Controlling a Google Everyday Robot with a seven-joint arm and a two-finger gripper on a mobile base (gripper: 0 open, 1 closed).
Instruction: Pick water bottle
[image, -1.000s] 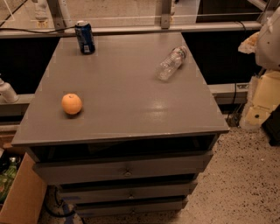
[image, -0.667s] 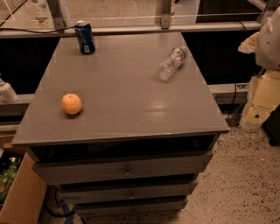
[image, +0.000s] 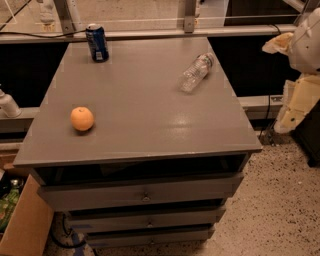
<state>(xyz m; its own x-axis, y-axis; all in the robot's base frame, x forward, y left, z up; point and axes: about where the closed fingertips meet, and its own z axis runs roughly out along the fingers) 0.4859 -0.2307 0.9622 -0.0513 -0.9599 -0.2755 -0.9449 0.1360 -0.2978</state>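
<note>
Lying on its side at the far right of the grey drawer cabinet (image: 150, 125) top, the water bottle (image: 196, 73) points its cap toward the back right corner. The blue soda can (image: 97, 43) stands upright at the far left. An orange (image: 82, 118) sits near the front left. The gripper (image: 294, 105) hangs beside the cabinet's right edge, well apart from the bottle; it is spread wide open.

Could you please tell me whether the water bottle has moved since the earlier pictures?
No. The water bottle lies at the same spot on the table, near its right edge; the gripper hangs beyond that edge.
</note>
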